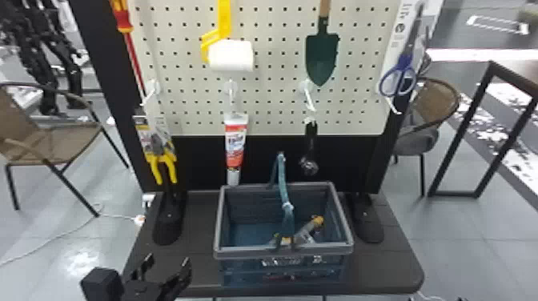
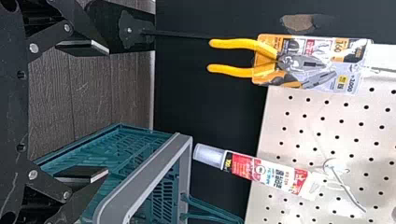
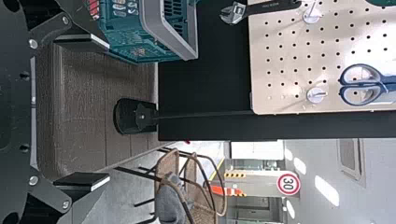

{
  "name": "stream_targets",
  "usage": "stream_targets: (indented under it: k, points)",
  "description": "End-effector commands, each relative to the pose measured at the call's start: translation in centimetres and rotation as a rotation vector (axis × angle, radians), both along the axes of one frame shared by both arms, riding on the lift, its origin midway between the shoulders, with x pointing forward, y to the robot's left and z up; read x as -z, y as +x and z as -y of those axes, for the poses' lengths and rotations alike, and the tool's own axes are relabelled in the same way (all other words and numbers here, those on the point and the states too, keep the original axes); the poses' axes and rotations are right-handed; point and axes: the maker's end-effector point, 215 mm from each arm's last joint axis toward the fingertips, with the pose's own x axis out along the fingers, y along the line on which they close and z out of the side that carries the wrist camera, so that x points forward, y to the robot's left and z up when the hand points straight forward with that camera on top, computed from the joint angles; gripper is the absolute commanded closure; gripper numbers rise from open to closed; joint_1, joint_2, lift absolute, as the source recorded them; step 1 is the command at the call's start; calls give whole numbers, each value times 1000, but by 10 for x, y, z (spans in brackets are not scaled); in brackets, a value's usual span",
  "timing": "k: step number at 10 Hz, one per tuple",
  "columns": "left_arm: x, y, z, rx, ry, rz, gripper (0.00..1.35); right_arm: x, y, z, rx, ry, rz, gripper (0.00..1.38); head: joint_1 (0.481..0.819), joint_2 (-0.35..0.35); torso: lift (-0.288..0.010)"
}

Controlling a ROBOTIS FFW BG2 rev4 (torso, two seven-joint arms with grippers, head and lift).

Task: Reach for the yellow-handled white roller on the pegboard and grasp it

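Observation:
The white roller with its yellow handle hangs high on the pegboard, left of the green trowel. My left gripper is low at the front left in the head view, far below the roller and left of the basket. In the left wrist view the left gripper stands open, its two fingers wide apart with nothing between them. In the right wrist view the right gripper is also open and holds nothing, in front of the table's right part.
A basket with its handle raised stands on the dark table. Pliers, a glue tube, a wrench, a trowel and scissors hang around the board, with white hooks sticking out.

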Motion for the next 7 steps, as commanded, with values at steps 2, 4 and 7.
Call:
stream_targets:
  k: [2,4,7]
  points:
    - [-3,4,1,12,7,2,380,-2,2,1,2,0,5,295,549,0,-100]
    - [-4,6,-2,14,16,5,380,0,2,1,2,0,2,295,549,0,-100]
    - [-5,7,1,18,13,6,380,-1,2,1,4,6,4,297,549,0,-100]
